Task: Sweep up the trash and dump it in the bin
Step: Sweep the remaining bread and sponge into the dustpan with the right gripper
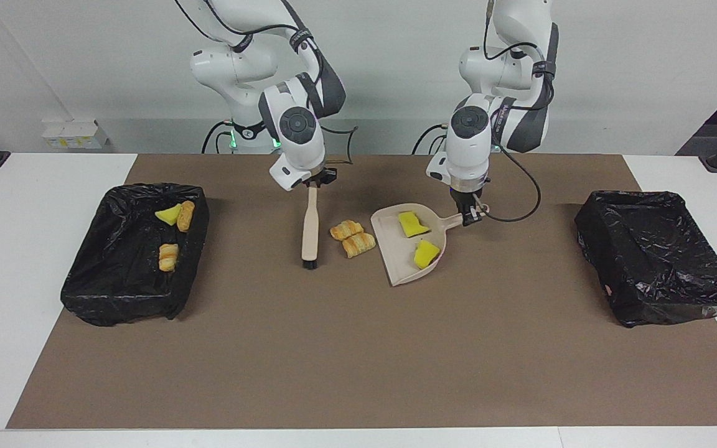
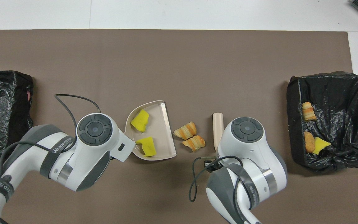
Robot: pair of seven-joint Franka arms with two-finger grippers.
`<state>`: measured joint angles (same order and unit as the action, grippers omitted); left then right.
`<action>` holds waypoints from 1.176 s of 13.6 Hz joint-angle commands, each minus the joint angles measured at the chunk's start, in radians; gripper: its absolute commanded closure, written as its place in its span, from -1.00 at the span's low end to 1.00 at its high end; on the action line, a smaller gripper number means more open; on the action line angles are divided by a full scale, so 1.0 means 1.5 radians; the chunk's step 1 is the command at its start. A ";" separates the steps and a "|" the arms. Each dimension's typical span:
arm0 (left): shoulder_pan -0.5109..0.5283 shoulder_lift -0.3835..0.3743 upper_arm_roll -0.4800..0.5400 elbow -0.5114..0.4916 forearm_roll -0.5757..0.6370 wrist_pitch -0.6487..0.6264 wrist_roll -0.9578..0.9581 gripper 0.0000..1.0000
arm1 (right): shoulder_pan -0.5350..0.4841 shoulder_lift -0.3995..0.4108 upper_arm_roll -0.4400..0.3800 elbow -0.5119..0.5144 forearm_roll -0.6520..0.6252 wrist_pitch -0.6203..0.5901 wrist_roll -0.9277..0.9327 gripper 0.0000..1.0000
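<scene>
Mid-sweep, judging by the layout: two bread pieces [image 1: 353,238] loose on the mat between brush [image 1: 310,231] and dustpan [image 1: 409,242]; two yellow sponge bits [image 1: 419,239] already in the pan.

Nearest the robots: right gripper [image 1: 313,182] clenched on the top of the brush handle, wrist pointing down at a tilt, brush hanging near vertical with bristles at or just off the mat, beside the bread on the side toward the right arm's end; right arm folded back, elbow high. Left gripper [image 1: 472,215] clamped on the dustpan handle stub, forearm dropping steeply from a raised elbow, cable looping off the wrist; pan lying flat on the mat, open lip facing the bread, small gap between lip and nearer piece.

To do the step well: bristles down onto the mat before pushing; drag toward the left arm's end so both pieces ride over the lip together; pan lip pressed flat, otherwise bread likely to wedge under it; stroke kept slow, pieces look light and liable to roll sideways; pan held level afterwards so sponge bits stay in.

Farther out: bin [image 1: 137,252] at the right arm's end holding one yellow bit and two bread pieces; second bin [image 1: 657,256] at the left arm's end, no trash visible in it.
</scene>
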<state>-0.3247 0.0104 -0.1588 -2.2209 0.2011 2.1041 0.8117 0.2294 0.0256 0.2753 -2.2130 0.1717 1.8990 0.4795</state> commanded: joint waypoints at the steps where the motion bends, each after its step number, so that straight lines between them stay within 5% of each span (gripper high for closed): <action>1: -0.004 -0.016 0.006 -0.021 0.011 0.016 0.004 1.00 | 0.027 0.043 0.006 0.006 0.004 0.049 0.024 1.00; 9: -0.001 -0.016 0.006 -0.021 0.009 0.015 0.001 1.00 | 0.111 0.111 0.006 0.177 0.097 0.012 0.030 1.00; 16: 0.008 -0.014 0.007 -0.015 -0.001 0.009 -0.074 1.00 | 0.123 0.093 0.006 0.201 0.090 0.010 0.022 1.00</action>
<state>-0.3218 0.0104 -0.1547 -2.2237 0.1983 2.1048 0.7454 0.4282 0.1774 0.2819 -1.9341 0.2967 1.9329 0.5216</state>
